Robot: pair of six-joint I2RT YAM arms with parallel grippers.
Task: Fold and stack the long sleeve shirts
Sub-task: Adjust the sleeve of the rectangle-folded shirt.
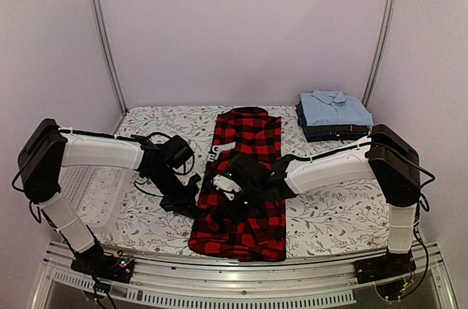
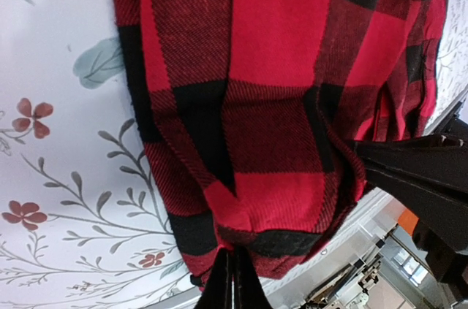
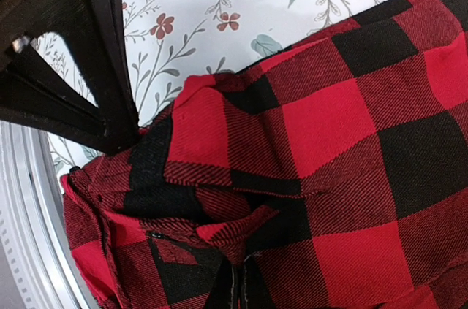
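The red-and-black check shirt [image 1: 245,185] lies lengthwise on the middle of the table, collar at the far end. My left gripper [image 1: 191,203] is shut on its left edge near the hem; in the left wrist view the shirt [image 2: 278,104] bunches where the closed fingertips [image 2: 232,280] pinch it. My right gripper [image 1: 232,196] is shut on a fold of the same shirt; in the right wrist view the cloth [image 3: 336,141] puckers into the closed fingertips [image 3: 238,287]. A stack of folded shirts [image 1: 333,115], light blue on top and dark navy below, sits at the far right.
A white mesh basket [image 1: 91,192] sits at the table's left edge under the left arm. The flowered tablecloth [image 1: 333,214] covers the table. The metal front rail [image 1: 241,269] runs along the near edge. The left arm's black body shows in the right wrist view [image 3: 66,53].
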